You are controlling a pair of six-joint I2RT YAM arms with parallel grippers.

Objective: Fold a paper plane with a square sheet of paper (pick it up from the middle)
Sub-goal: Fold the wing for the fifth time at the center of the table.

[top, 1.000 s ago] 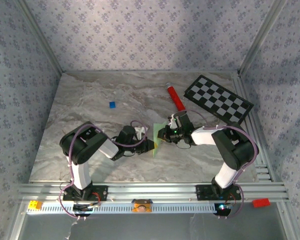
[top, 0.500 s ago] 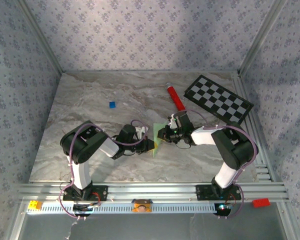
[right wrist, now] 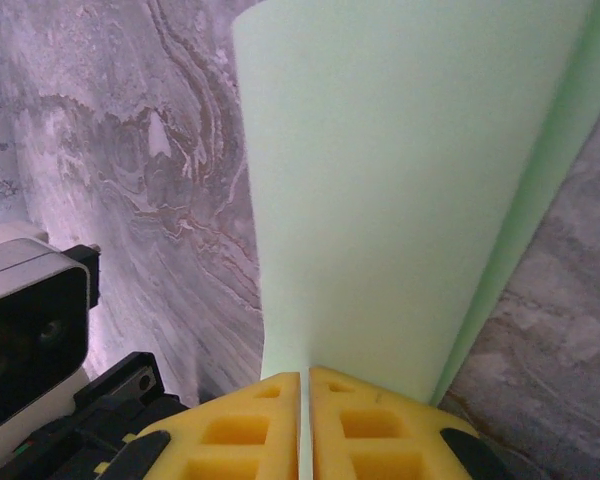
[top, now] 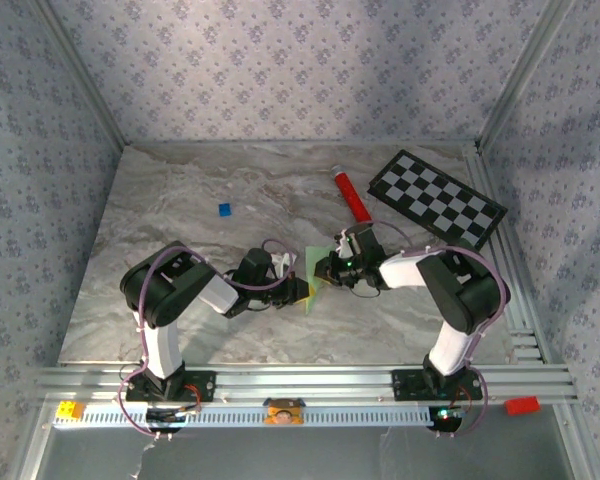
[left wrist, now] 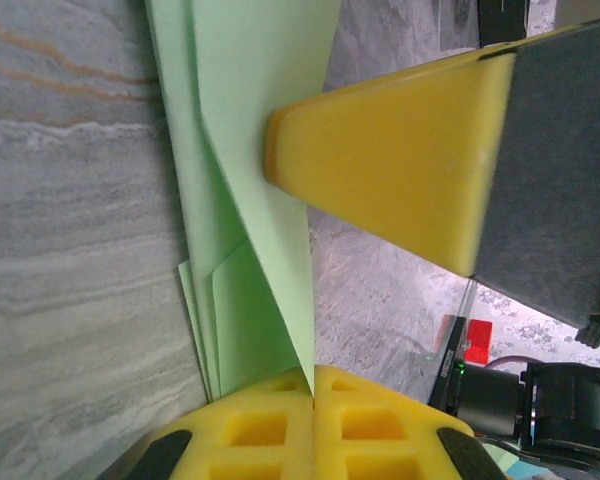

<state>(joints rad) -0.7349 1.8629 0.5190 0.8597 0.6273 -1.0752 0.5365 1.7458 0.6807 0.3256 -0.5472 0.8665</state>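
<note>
The pale green sheet of paper (top: 315,266) stands on edge at the table's middle, folded into layers, held between both grippers. My left gripper (top: 297,290) is shut on its near edge. In the left wrist view its yellow pads (left wrist: 313,385) pinch a slanted flap of the paper (left wrist: 250,120). My right gripper (top: 326,270) is shut on the paper's right side. The right wrist view has its pads (right wrist: 305,390) clamping the broad green face of the paper (right wrist: 410,180). The right gripper's yellow finger (left wrist: 400,160) presses the paper from the far side.
A red tube (top: 352,195) lies behind the right gripper. A black-and-white checkerboard (top: 437,197) sits at the back right. A tiny blue square (top: 224,209) lies at the back left. The marble tabletop (top: 150,230) is walled on three sides.
The right arm's elbow has shifted slightly left. Both grippers and the paper stay in nearly the same place.
</note>
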